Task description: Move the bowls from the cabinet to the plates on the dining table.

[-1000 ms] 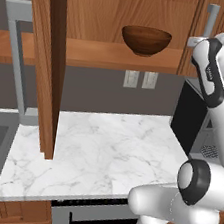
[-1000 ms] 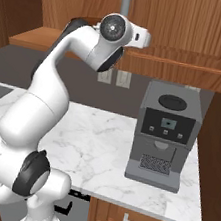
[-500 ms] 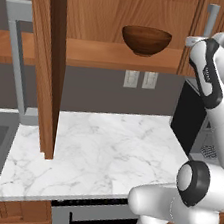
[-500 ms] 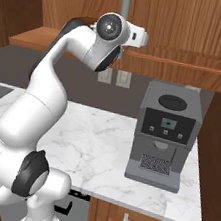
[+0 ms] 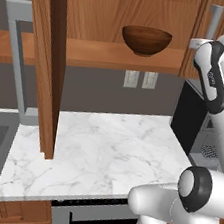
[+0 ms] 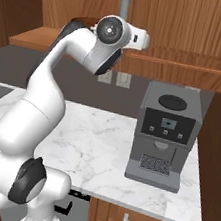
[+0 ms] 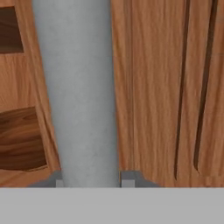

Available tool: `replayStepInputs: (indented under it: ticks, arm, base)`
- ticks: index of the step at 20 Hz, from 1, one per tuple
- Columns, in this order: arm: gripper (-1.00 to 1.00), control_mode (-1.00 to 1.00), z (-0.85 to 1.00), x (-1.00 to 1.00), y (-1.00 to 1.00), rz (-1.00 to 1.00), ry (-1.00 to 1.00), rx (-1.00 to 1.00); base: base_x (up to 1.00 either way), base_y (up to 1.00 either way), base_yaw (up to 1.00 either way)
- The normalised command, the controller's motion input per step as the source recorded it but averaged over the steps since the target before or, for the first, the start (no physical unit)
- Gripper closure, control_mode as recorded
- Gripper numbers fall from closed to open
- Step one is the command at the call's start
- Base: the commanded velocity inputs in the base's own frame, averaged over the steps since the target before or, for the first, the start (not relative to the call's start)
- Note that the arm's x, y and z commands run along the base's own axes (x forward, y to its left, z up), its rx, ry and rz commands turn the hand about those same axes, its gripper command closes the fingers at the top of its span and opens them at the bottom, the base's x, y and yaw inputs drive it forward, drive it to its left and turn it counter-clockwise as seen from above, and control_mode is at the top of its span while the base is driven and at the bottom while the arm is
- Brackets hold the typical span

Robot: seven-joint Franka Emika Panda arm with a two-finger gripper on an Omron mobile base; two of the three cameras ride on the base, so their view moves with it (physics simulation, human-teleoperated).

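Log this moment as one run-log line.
end effector: shut on door handle | right cabinet door: slightly ajar | left door: open | brown bowl: on shelf

You won't find any readable text, brand, number or sign here. The coffee machine has a small display and buttons on its front, but whatever they carry is too small for you to make out.

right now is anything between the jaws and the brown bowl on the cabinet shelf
Yes. The right cabinet door is not swung open, and its grey bar handle sits right in front of the jaws in the hand view. The dark brown bowl stands on the shelf to the door's left, exposed by the open left door.
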Motion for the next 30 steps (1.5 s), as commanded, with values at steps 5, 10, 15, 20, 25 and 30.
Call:
replayStepInputs:
  ticks: [5, 10, 15, 20, 25, 30]
  arm:
    - [1.00, -1.00, 0.05, -0.38, -0.53, -0.01, 0.00, 0.00]
    - [1.00, -1.00, 0.09, -0.35, -0.59, -0.02, 0.00, 0.00]
    - [1.00, -1.00, 0.10, -0.34, -0.70, -0.02, 0.00, 0.01]
    - [1.00, -1.00, 0.10, -0.33, -0.80, -0.02, 0.00, 0.02]
    - [1.00, -1.00, 0.09, -0.31, -0.95, 0.00, 0.00, 0.05]
    - [1.00, -1.00, 0.10, -0.30, -1.00, 0.00, 0.00, 0.06]
  base:
    - [0.00, 0.00, 0.00]
    - [0.00, 0.00, 0.00]
    - [0.00, 0.00, 0.00]
    - [0.00, 0.00, 0.00]
    - [0.00, 0.00, 0.00]
    - [0.00, 0.00, 0.00]
